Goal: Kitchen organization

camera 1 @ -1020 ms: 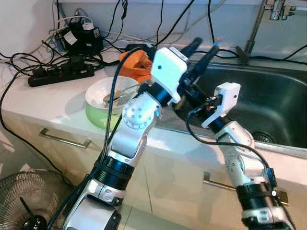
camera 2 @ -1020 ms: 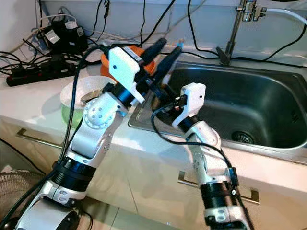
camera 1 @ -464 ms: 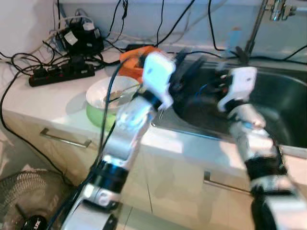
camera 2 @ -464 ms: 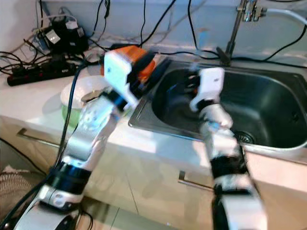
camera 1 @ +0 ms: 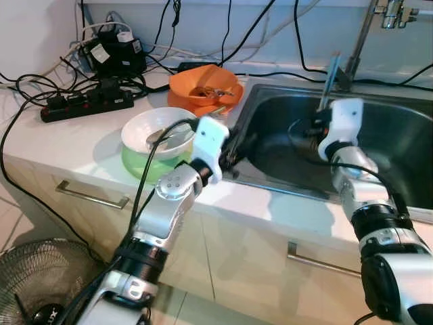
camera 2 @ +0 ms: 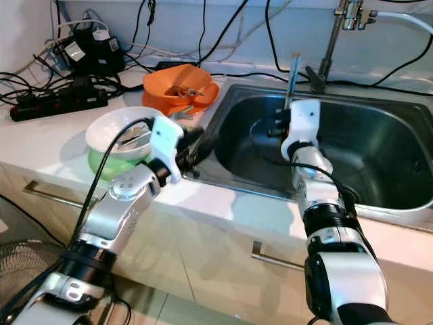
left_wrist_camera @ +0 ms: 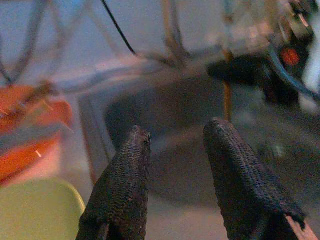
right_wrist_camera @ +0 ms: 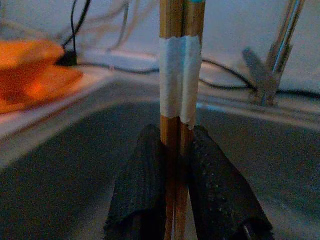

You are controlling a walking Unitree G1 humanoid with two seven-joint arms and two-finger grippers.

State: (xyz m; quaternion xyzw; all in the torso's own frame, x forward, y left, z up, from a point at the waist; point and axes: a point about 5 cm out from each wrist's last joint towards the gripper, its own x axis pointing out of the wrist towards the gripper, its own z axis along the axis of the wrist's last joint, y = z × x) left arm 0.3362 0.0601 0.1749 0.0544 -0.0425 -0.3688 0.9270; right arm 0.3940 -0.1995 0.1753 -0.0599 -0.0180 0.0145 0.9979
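We've got the right gripper (right_wrist_camera: pixel 175 165) clamping chopsticks (right_wrist_camera: pixel 180 75) upright over the sink (camera 1: pixel 399 156); left gripper (left_wrist_camera: pixel 175 180) spread empty by the cluttered counter (camera 1: pixel 61 145).

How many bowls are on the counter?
2. An orange bowl beside the sink's rim, and a white bowl sitting on a green plate nearer the counter's front edge.

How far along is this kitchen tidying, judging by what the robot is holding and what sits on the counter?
Little looks finished. In hand: the right gripper is shut on a pair of taped wooden chopsticks, held upright over the steel sink. The left gripper is open at the sink's edge. Still out on the counter: the orange bowl and the white bowl stacked on a green plate.
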